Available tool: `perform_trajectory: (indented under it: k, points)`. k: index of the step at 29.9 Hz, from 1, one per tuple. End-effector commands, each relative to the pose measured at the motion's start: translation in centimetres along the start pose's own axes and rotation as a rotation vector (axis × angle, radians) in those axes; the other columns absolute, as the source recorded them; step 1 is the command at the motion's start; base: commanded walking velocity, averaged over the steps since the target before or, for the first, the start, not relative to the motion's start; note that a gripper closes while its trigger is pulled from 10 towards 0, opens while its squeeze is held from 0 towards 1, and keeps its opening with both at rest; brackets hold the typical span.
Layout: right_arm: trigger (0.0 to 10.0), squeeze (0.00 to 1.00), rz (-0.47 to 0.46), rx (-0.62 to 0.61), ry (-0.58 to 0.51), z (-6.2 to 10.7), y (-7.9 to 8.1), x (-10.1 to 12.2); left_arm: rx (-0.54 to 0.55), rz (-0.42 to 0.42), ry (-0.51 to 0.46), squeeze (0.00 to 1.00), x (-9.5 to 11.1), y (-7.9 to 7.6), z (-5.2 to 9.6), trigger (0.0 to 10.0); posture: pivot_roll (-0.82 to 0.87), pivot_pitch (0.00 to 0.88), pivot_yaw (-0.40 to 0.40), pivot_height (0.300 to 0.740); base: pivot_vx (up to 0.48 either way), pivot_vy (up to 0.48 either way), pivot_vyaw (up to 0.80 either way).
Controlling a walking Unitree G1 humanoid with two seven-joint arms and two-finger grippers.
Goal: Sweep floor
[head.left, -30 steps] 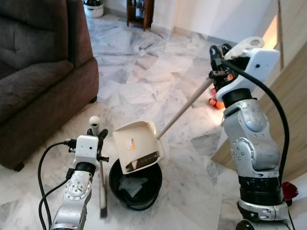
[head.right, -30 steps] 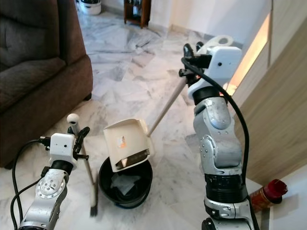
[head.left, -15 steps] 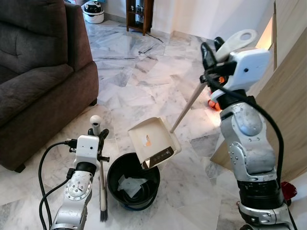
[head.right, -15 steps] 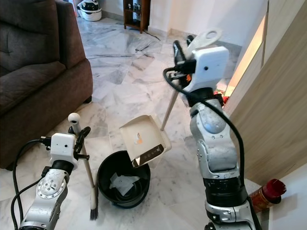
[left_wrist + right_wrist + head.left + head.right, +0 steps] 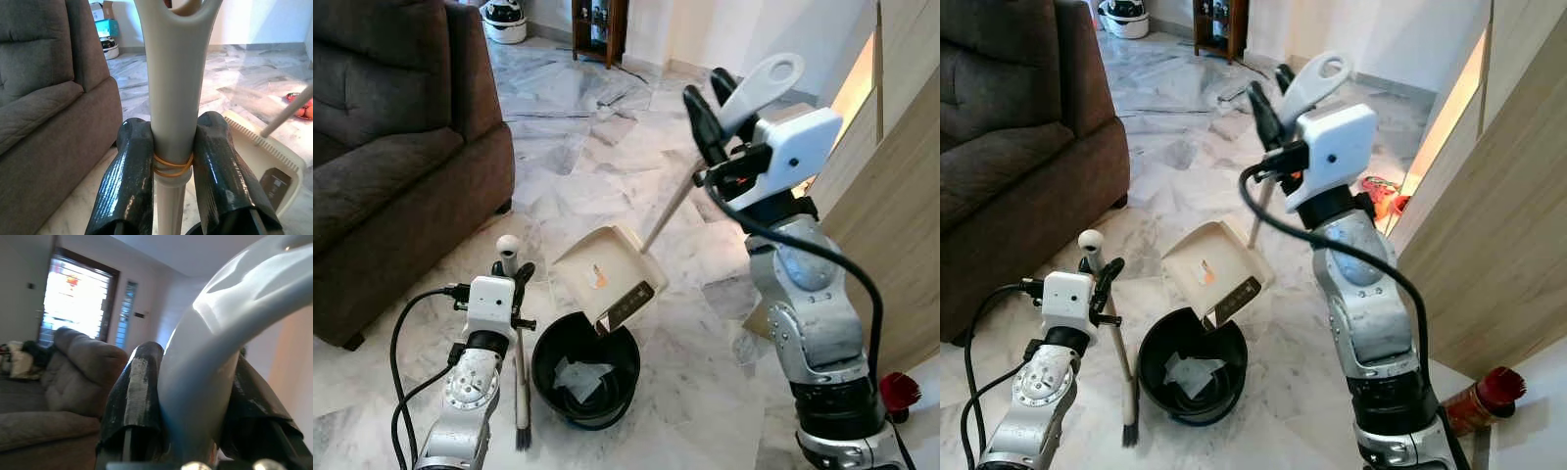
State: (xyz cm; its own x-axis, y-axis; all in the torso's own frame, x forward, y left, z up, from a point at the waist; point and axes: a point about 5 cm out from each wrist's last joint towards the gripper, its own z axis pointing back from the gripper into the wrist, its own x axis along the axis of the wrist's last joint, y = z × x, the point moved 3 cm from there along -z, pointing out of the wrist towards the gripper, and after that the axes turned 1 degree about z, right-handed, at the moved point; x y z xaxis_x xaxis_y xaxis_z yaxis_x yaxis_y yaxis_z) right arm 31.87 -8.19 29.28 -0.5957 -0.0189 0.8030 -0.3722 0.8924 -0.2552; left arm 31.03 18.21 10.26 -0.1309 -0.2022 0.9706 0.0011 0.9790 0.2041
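The left gripper [image 5: 512, 277] was clenched on the upper part of the long-handled grey plastic brush [image 5: 521, 377], its two black fingers [image 5: 128, 181] pressed to either side of the handle just above a yellow rubber band [image 5: 171, 166]. The brush hung upright below that gripper, bristles at the pale marble floor [image 5: 597, 176], and had not shifted over the past second. Just beside the gripper, toward the robot's right and lower, stood the round black plastic bin [image 5: 585, 378], with a pale crumpled scrap [image 5: 584, 374] lying inside. A dark grey upholstered sofa [image 5: 391, 157] stood on the far side of the left arm.

Above the bin's rim hung the cream long-handled plastic dustpan [image 5: 607, 279], well below the right gripper [image 5: 724, 117], which grasped the looped top of the pan's handle. Within the last second that gripper had risen and moved toward the robot's left, the handle had steepened, and the pan had stayed tipped over the bin, its lip dipping at the rim.

Judgement: the emptying step appeared still under way; a dark packet was visible in the pan, at its edge. Whether loose dirt remained on the floor could not be determined.
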Motion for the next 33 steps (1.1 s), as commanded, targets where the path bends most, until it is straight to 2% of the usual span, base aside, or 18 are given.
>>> perform_trajectory:
  k: [1,7,33]
  points:
    - [10.0,0.00,0.033,0.026,-0.117,-0.04,0.41,2.54,-0.011,-0.024,-0.046,0.00,0.92,-0.05,-0.22,10.0,0.05,0.089,-0.074,0.740,0.000,0.000,0.00]
    - [10.0,0.00,0.010,0.079,-0.137,0.18,1.21,2.87,-0.010,-0.024,-0.048,0.00,0.95,-0.03,-0.23,10.0,0.05,0.089,-0.074,0.740,0.000,0.000,0.00]
    - [10.0,0.00,0.010,0.079,-0.137,0.18,1.21,2.87,-0.010,-0.024,-0.048,0.00,0.95,-0.03,-0.23,10.0,0.05,0.089,-0.074,0.740,0.000,0.000,0.00]
